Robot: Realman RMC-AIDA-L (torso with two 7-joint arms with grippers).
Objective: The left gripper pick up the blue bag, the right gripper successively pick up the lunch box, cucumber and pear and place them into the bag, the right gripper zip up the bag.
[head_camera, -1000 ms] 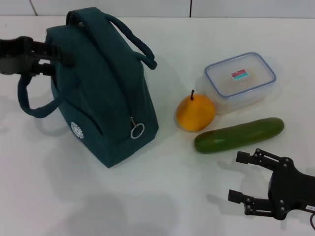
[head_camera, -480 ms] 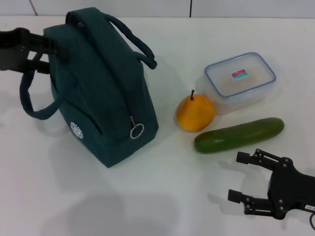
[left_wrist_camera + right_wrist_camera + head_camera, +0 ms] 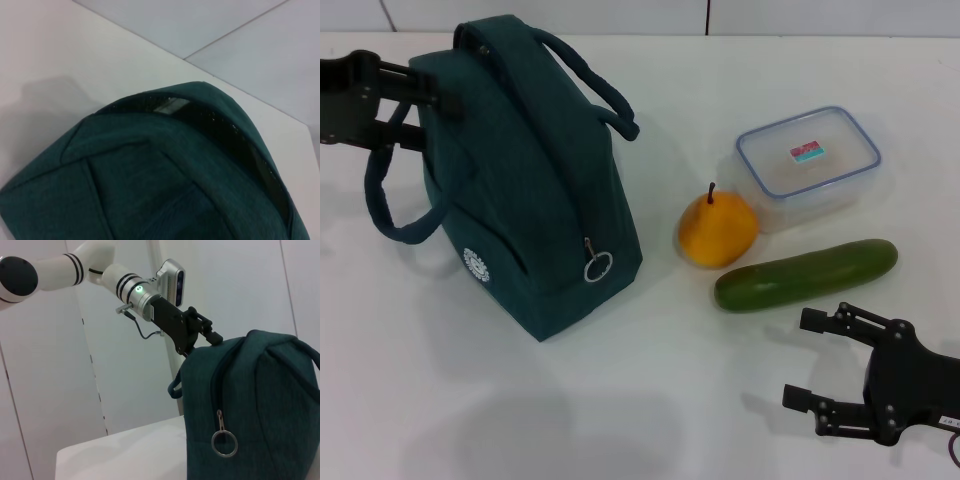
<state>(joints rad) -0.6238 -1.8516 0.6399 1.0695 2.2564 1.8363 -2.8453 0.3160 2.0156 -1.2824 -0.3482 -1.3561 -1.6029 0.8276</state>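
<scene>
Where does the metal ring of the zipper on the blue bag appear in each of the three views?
Head view: the ring hangs low on the blue bag, on its end facing the pear.
Left wrist view: not in it.
Right wrist view: the ring hangs under the zipper.
Shared landmark: the bag's zipper seam.

**A bare robot test bench**

I worked at a plain white table (image 3: 650,420) set against pale panelled walls (image 3: 55,375) with thin seams, a setting that looked like a laboratory or test cell, not a home. My white arm (image 3: 60,275), ringed in black, carried a lit green indicator and an exposed cable. Household props lay staged on the tabletop: blue bag (image 3: 535,190), lunch box (image 3: 810,165), pear (image 3: 717,232), cucumber (image 3: 805,274).
</scene>
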